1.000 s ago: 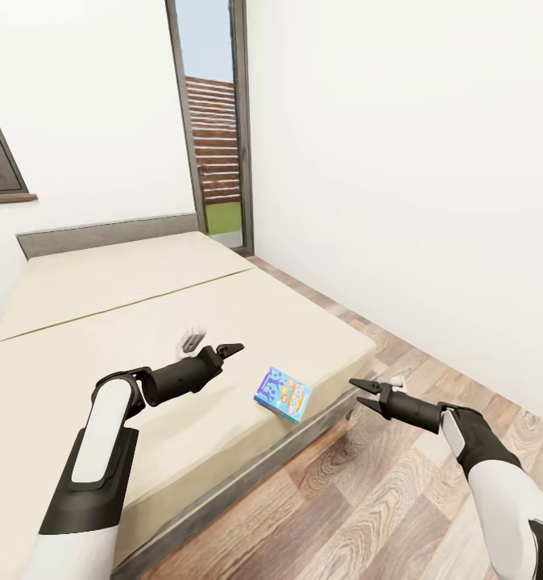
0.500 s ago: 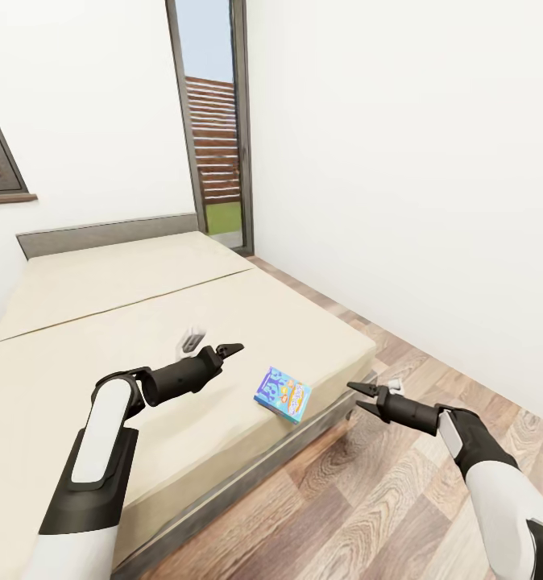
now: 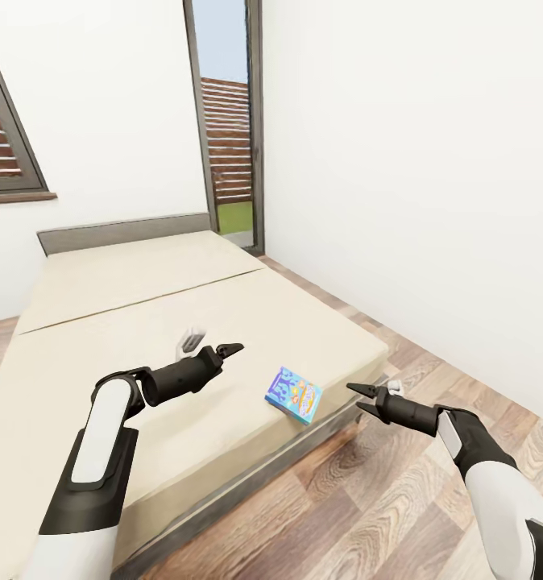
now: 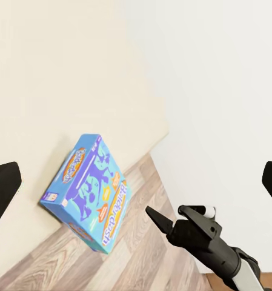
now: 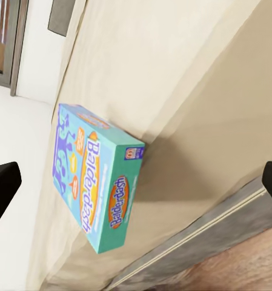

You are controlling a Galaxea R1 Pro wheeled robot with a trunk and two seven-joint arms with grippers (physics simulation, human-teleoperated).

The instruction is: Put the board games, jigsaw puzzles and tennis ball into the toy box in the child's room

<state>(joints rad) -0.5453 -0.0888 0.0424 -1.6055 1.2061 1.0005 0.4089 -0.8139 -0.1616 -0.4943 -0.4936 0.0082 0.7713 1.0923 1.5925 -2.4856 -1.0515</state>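
Now at the bed [image 3: 143, 298] — light blue board game [image 3: 294, 395] lies flat near its right near corner, both grippers empty.

We note the box sits on the cream cover just inside the edge, close to the dark frame, with the wood floor beyond. Our left gripper [image 3: 227, 350] hovers over the cover to the box's left, fingers parted, nothing between them; our right gripper [image 3: 360, 399] hangs over the floor just right of the box, fingers spread too. We judge the box to be light, stiff cardboard with slick printed faces — likely to slide on the soft cover if nudged. Best hold, we think, is across the thin sides, pinching the two long edges, or top and bottom faces at the corner nearest the edge.
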